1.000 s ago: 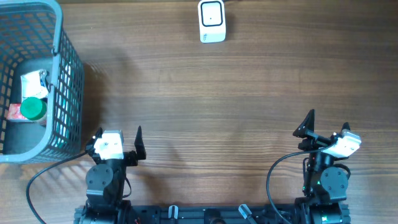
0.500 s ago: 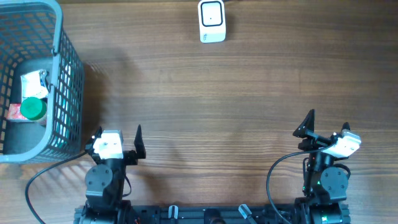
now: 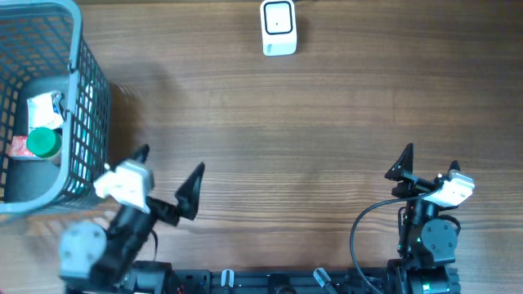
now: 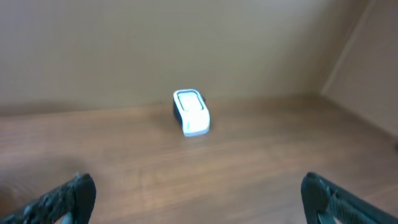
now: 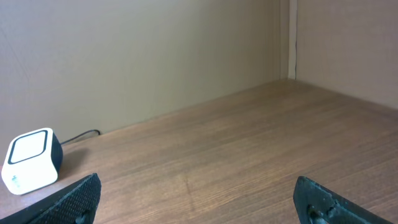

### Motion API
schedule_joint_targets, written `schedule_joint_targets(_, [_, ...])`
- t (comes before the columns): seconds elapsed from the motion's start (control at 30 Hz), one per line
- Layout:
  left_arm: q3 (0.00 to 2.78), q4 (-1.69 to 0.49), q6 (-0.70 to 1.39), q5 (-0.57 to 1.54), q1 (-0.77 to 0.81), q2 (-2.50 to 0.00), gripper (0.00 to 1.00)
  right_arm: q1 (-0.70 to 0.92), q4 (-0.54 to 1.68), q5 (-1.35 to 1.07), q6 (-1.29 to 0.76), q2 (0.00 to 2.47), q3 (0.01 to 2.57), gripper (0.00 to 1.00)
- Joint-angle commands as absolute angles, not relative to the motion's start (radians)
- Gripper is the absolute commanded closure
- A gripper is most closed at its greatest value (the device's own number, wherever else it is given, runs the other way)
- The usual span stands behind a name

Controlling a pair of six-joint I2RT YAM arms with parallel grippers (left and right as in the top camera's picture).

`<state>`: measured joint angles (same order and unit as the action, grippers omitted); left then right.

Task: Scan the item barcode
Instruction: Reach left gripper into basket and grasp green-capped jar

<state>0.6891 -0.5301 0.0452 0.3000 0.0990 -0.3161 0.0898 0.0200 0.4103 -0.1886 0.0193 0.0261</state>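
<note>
1. Table [image 3: 327, 122]: mid-brown wood, streaky grain.
2. Scanner [image 3: 279, 27]: white shell, black band round the face.
3. Basket [image 3: 78, 49]: grey-blue, open grid mesh.
4. Inside it: green cap [image 3: 43, 144], white packet [image 3: 42, 110], red pack [image 3: 18, 148].
5. Wall [image 5: 124, 50]: plain beige.

A white scanner [image 3: 279, 27] with a dark-framed face sits at the bench's [image 3: 286, 122] far edge. A green-capped bottle [image 3: 43, 144], white packet [image 3: 42, 109] and red packet [image 3: 18, 148] lie inside the basket [image 3: 91, 122].
</note>
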Motion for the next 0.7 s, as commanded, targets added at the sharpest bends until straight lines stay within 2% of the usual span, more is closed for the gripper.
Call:
schedule_joint_targets(0.0, [1.058,-0.72,0.06,0.315,0.105,-0.62,0.0,0.086,0.016,0.398,-0.186,0.014,0.028,0.0])
schedule_joint_targets(0.13, [1.364,-0.965,0.061,0.35,0.105,-0.884,0.0,0.086,0.016,0.398,-0.185,0.014,0.028,0.0])
schedule_joint_targets(0.3, [1.395,-0.943,0.073,0.387,0.101,-1.043,0.0,0.086,0.016,0.398,-0.185,0.014,0.028,0.0])
schedule_joint_targets(0.37, [1.414,-0.921,0.199,0.286,0.072,-1.094,0.0,0.086,0.016,0.398,-0.186,0.014,0.028,0.0])
schedule_joint_targets(0.47, [1.498,-0.938,0.383,0.139,-0.037,-1.177,0.0,0.086,0.016,0.398,-0.185,0.014,0.028,0.0])
schedule_joint_targets(0.67, [1.63,-1.011,0.539,0.129,-0.378,-1.304,0.0,0.086,0.016,0.398,-0.186,0.014,0.028,0.0])
